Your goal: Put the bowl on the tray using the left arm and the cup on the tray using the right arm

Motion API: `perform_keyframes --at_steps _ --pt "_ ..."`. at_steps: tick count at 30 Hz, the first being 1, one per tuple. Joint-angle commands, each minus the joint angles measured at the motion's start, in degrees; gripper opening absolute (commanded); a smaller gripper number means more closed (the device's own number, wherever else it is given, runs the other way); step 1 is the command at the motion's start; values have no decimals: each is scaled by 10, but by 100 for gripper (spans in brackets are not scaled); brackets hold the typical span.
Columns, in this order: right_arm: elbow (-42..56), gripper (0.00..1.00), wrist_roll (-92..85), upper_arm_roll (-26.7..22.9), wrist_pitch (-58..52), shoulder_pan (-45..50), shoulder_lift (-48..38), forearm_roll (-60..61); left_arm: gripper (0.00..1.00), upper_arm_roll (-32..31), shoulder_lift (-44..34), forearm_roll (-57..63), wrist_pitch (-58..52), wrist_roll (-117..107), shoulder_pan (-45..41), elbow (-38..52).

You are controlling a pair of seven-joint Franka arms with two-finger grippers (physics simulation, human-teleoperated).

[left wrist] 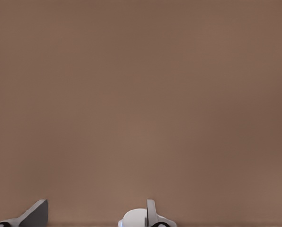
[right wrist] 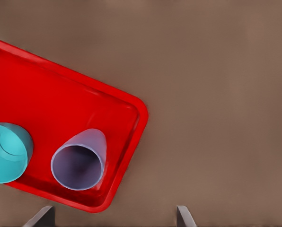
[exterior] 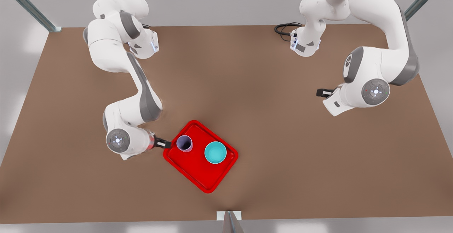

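Observation:
The red tray lies on the brown table near its front edge. Upright on it stand the lavender cup and the turquoise bowl, a little apart. My right gripper, on the arm with the red wrist band, hovers at the tray's corner beside the cup. In the right wrist view its fingers are spread wide with nothing between them: the right gripper is open, just clear of the cup, the bowl and the tray. My left gripper waits far off on the front view's right, over bare table.
A black cable lies by an arm base at the back. A metal post stands at the table's front edge. Bare brown table lies under the left wrist.

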Motion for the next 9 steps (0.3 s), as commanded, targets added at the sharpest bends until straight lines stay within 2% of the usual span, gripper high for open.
perform_keyframes --at_steps 1,2,3,4,5,7,8,9 --pt "-1 100 -34 -22 -15 -6 -24 2 100 0 1 1 0 0 0 3" --pt "-24 100 -66 -59 -15 -24 -75 20 100 0 1 1 0 0 0 3" --pt "-116 100 -119 -77 8 -60 -152 38 100 -1 2 1 0 0 0 3" --pt "-260 100 -182 -76 90 -93 -240 40 100 0 2 1 2 0 0 3" --pt "-330 100 -243 -81 124 -111 -291 40 100 0 2 1 2 0 0 3" --pt "-430 98 -264 -120 124 -109 -374 39 100 0 2 1 0 0 0 4" --pt "-428 97 -275 -124 115 -108 -376 35 100 0 2 1 0 0 0 3" --pt "-429 100 -286 -132 120 -106 -375 35 100 0 2 1 0 0 0 3"
